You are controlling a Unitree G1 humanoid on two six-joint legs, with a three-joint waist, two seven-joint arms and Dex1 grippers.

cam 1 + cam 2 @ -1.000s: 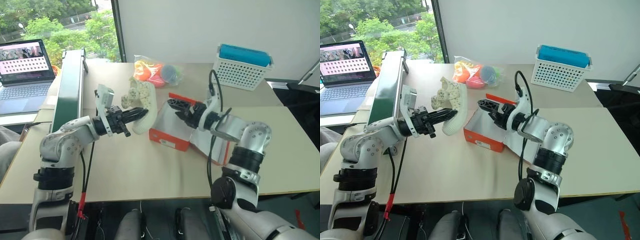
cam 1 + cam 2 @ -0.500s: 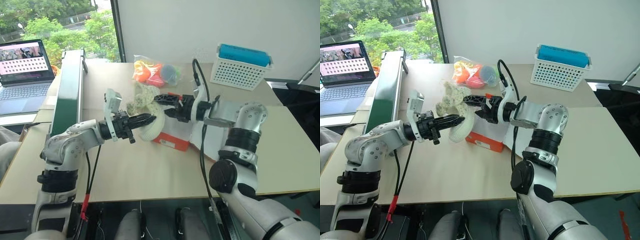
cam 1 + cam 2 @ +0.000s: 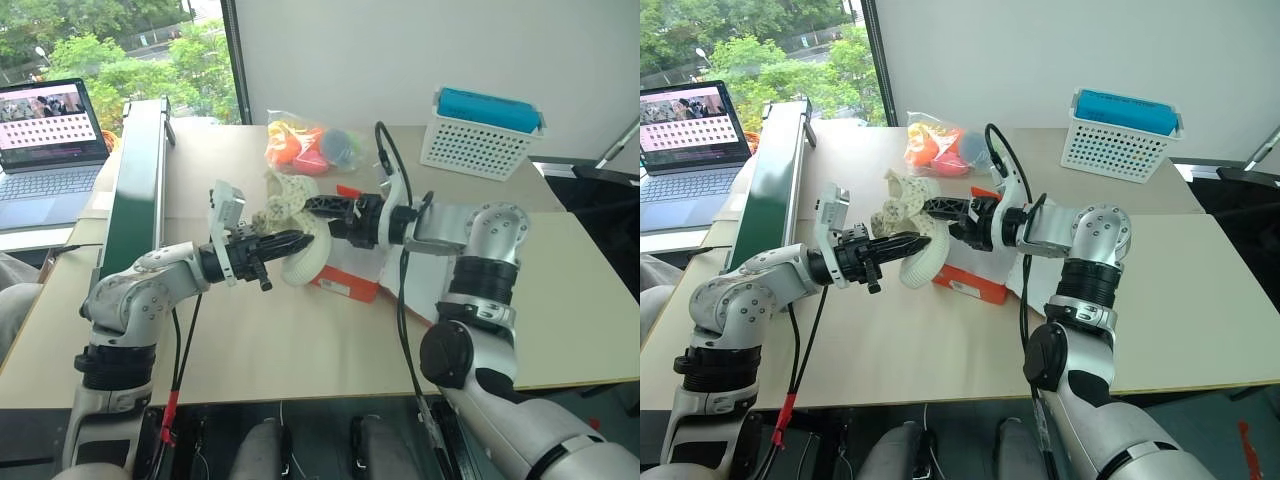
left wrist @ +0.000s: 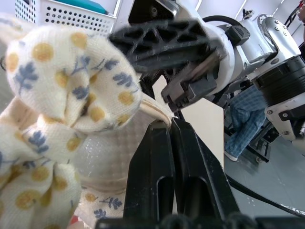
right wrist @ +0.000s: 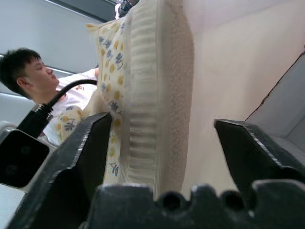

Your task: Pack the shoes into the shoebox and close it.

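A cream shoe [image 3: 292,222] with flowered fabric hangs in the air just left of the orange-red shoebox [image 3: 345,282], which stands open on the table. My left gripper [image 3: 297,240] is shut on the shoe's rim, its black fingers [image 4: 152,157] pinched together on the cream edge. From the right, my right gripper [image 3: 313,210] reaches in level over the box. Its jaws stand open on either side of the shoe's ribbed sole [image 5: 152,95]; one finger [image 5: 81,157] lies close to the sole and the other [image 5: 252,148] stands apart from it.
A clear bag of orange and blue toys [image 3: 315,145] lies behind the shoe. A white basket with a teal top [image 3: 485,135] stands at the back right. At the left edge are a green upright panel [image 3: 140,170] and a laptop [image 3: 50,140]. A person [image 5: 28,71] sits beyond.
My right gripper has swung left from above the box to the shoe, and its jaws have narrowed around the sole. The left gripper keeps its hold, hardly moved.
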